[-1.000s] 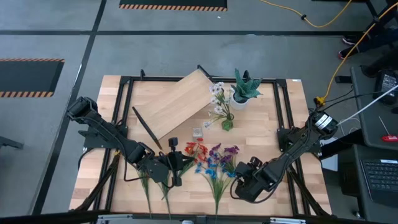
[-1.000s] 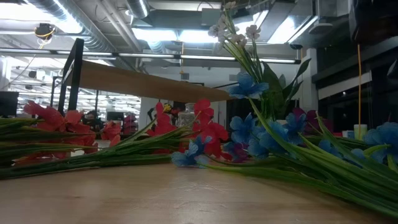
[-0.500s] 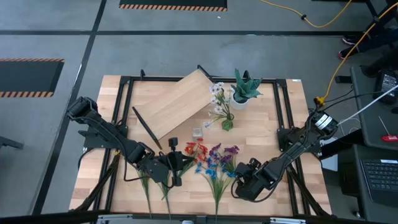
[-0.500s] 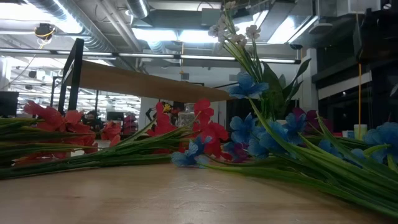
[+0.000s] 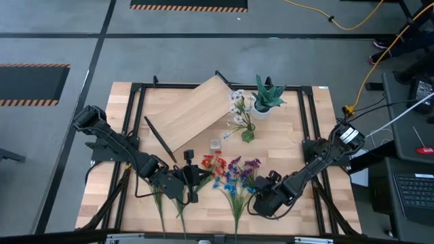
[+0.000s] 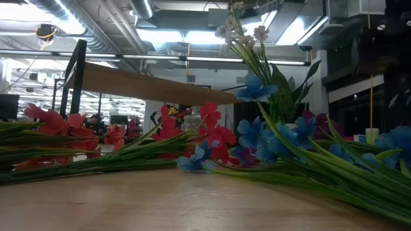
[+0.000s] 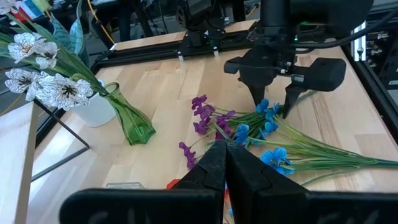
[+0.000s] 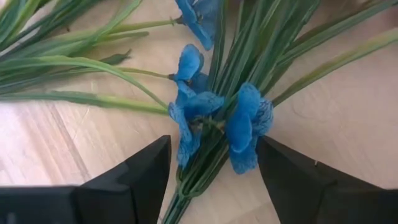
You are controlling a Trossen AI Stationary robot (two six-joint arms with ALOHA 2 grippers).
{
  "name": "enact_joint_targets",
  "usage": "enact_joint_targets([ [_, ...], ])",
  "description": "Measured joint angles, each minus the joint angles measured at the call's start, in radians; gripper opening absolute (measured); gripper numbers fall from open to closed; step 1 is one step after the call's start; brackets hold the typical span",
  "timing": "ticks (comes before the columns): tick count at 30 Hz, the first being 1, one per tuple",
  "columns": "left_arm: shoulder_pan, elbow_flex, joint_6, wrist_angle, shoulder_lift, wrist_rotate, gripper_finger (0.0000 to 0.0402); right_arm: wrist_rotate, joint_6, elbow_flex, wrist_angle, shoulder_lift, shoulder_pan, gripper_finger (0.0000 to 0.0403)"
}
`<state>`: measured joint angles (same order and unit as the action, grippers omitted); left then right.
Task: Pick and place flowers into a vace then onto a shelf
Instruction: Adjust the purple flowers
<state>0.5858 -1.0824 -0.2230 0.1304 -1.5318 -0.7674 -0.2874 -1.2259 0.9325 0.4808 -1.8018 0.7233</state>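
Left gripper [image 5: 189,177]: jaws closed, nothing visibly held, red flowers [image 5: 215,163] just beside; green vase [image 5: 248,134] with white spray beyond our jaws; right gripper [image 7: 273,102]: jaws wide, empty, blue flowers [image 8: 214,118] between and just under them; we judge a lower descent onto the bunched stems, not the blooms, grips best; shelf [image 5: 193,112] well apart.

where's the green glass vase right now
In the high view the green vase stands right of the table's centre, holding white flowers, just in front of the white potted plant.
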Motion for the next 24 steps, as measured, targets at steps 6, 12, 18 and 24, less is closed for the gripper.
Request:
enact_joint_targets([
  [6, 0.000, 0.000, 0.000, 0.000, 0.000, 0.000, 0.0004, 0.001, -0.038, 0.026, 0.092, 0.000, -0.001, 0.0239],
  [12, 0.000, 0.000, 0.000, 0.000, 0.000, 0.000, 0.0004, -0.004, -0.053, 0.035, 0.164, -0.002, -0.002, 0.0218],
  [18, 0.000, 0.000, 0.000, 0.000, 0.000, -0.001, 0.0004, -0.007, -0.053, 0.035, 0.187, -0.002, -0.002, 0.0166],
  [24, 0.000, 0.000, 0.000, 0.000, 0.000, -0.001, 0.0004, -0.007, -0.052, 0.033, 0.207, -0.002, -0.010, 0.0081],
])
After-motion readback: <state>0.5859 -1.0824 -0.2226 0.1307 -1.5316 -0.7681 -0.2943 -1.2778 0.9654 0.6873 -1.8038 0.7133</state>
